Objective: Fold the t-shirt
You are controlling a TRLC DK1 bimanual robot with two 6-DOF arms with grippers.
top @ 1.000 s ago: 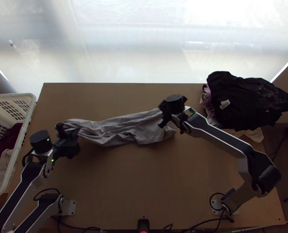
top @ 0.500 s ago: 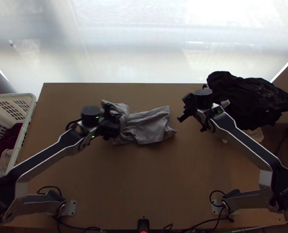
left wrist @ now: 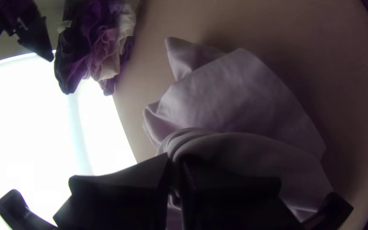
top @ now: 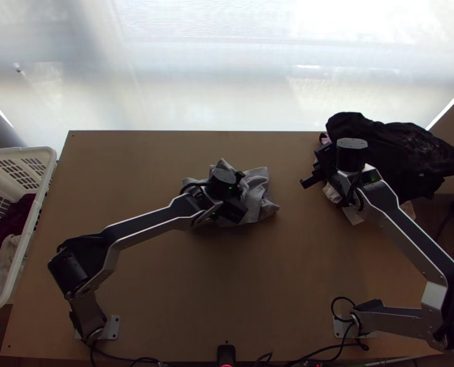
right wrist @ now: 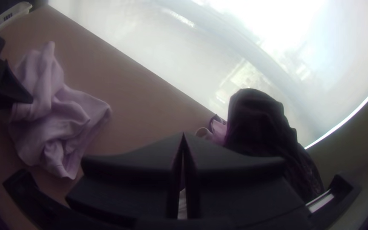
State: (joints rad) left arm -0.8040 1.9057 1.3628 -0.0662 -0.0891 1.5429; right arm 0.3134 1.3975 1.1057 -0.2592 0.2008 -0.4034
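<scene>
The light wooden table (top: 227,293) runs from both arm bases to a bright far edge; bare wood separates the bunched light-grey cloth t-shirt (top: 260,189), near its middle, from every edge. A heap of dark garments (top: 392,147) crowds the far right corner, a white plastic basket (top: 40,211) the left edge. The left arm angles inward, elbow bent, its black gripper (top: 239,194) clamped on the t-shirt's fabric. The right arm bows outward, its black gripper (top: 317,168) beside the heap, fingertips together.
</scene>
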